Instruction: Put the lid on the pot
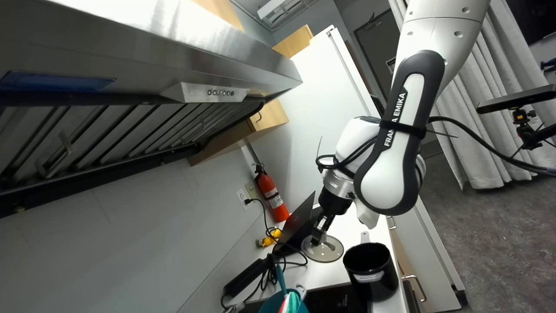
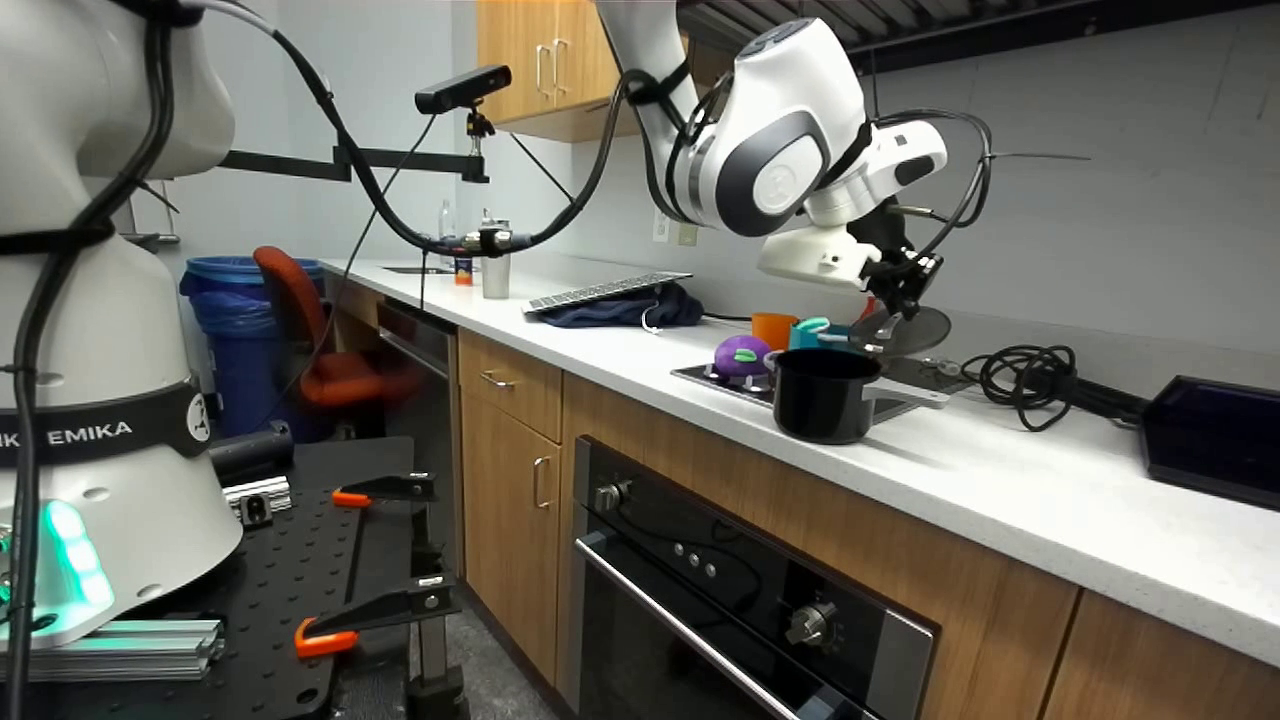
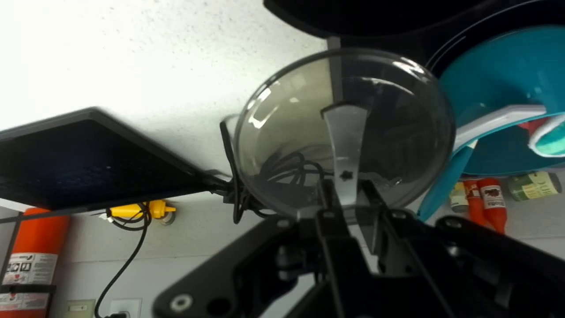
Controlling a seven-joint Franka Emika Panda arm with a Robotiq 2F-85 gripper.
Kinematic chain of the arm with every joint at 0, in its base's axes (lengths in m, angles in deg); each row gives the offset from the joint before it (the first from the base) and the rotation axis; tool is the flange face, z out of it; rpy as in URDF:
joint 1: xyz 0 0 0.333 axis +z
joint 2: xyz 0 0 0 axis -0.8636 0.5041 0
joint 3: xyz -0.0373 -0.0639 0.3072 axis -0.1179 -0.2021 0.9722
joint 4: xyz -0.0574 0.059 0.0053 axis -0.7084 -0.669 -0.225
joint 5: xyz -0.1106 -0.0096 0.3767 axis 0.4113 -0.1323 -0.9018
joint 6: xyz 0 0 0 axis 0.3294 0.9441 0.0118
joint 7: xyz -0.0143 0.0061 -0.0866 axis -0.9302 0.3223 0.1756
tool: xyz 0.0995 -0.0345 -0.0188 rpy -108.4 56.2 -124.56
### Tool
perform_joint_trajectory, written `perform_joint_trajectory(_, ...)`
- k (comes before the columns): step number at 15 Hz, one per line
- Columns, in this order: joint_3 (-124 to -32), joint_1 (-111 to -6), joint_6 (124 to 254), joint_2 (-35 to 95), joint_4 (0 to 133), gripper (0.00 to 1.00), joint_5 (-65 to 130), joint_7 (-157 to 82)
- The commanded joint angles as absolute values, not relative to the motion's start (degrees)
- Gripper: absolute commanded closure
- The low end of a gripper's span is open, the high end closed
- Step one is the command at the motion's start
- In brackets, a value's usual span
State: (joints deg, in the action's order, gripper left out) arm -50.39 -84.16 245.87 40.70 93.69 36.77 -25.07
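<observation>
The lid is a see-through grey glass disc (image 3: 287, 128) with a silvery strap handle (image 3: 348, 132). It also shows in both exterior views (image 1: 326, 255) (image 2: 925, 332). My gripper (image 3: 346, 192) is shut on the handle near one end, a finger on each side. In an exterior view the gripper (image 2: 905, 305) holds the lid tilted, off the counter and behind the pot. The black pot (image 2: 822, 400) stands upright and uncovered near the counter's front edge, its handle pointing away from the cooktop. It also shows in an exterior view (image 1: 375, 282). A dark shape at the wrist view's top edge is probably the pot (image 3: 375, 17).
A teal container with utensils (image 3: 490, 57) stands beside the lid. A purple toy (image 2: 742, 355) and an orange cup (image 2: 773, 330) are on or by the cooktop. Coiled cables (image 2: 1030, 380) and a black box (image 2: 1210, 440) lie along the counter. A range hood (image 1: 143, 65) hangs above.
</observation>
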Motion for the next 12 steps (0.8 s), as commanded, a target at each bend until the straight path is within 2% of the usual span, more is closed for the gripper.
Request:
perform_joint_trajectory(1, -44.6, -89.9, 249.2, 38.3, 97.1, 0.96, 39.8, -24.1)
perform_joint_trajectory(12, -36.2, -101.0, 249.0, 33.8, 103.9, 0.96, 40.7, -23.3)
